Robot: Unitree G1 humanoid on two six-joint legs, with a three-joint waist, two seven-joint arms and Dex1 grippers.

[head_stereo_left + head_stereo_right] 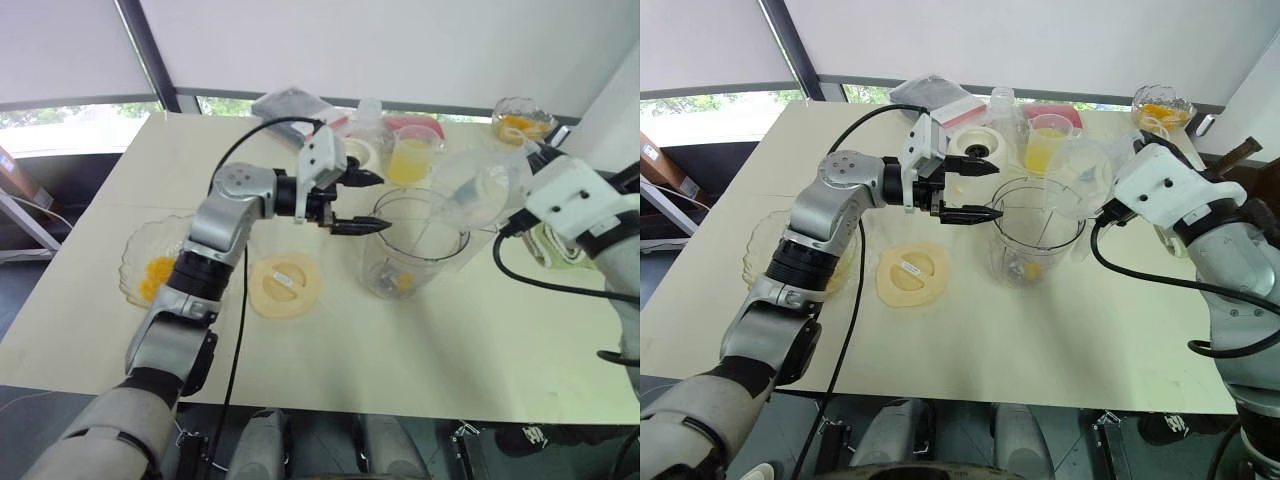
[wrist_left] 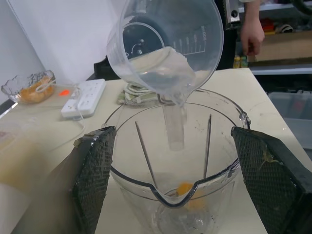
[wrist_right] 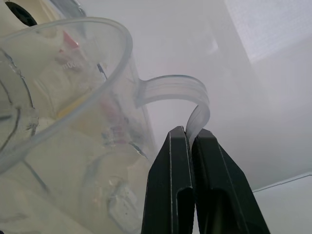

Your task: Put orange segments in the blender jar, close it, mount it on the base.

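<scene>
Left arm: reaches forward over the cream desk (image 1: 480, 360), forearm bent across so the left gripper (image 1: 978, 192) points level toward the robot's right, at the rim of the blender jar.
Left fingers: two black fingers (image 2: 95, 175) spread wide apart, one on each side of the jar's near rim, gripping nothing; whether they touch the rim cannot be told.
Blender jar: large clear plastic pitcher (image 1: 408, 250) with a pour spout, standing upright on the desk at mid-table, open at the top.
Orange segments: one small glossy orange piece (image 2: 184, 189) lies at the bottom of the jar; more sit in the scalloped shallow glass bowl (image 1: 150, 262) on the desk near the robot's left arm.
Right arm: raised at the robot's right, elbow out, the right gripper (image 3: 192, 139) pointing forward and slightly upward.
Right fingers: pressed together on the thin strap handle of a clear plastic measuring cup (image 1: 1085, 178).
Measuring cup: tipped over the jar's mouth.
Base: squat cream-white cylinder (image 1: 978, 145) with a dark socket, standing behind the jar, apart from it.
Lid: flat round cream-yellow disc (image 1: 285, 285) lying on the desk just left of the jar.
Juice cup: smaller clear cup of yellow juice (image 1: 412, 155) behind the jar.
</scene>
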